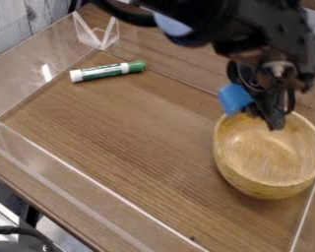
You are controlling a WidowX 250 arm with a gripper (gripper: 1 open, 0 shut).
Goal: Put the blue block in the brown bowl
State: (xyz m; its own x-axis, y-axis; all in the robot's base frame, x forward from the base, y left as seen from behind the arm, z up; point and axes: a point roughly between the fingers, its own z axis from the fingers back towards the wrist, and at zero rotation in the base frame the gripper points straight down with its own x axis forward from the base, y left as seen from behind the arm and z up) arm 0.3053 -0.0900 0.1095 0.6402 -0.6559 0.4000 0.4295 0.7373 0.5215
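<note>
The blue block (234, 97) hangs in the air just above the far left rim of the brown bowl (268, 153), pinched between the black fingers of my gripper (248, 101). The gripper is shut on the block and points down and forward, its fingertips reaching over the bowl's rim. The bowl is a large round light-brown wooden one at the right of the table, with nothing inside that I can see. My dark arm comes in from the top of the view.
A white marker with a green cap (106, 70) lies at the far left of the wooden table (121, 138). Clear plastic walls (29, 157) edge the table. A clear triangular stand (97, 31) is at the back left.
</note>
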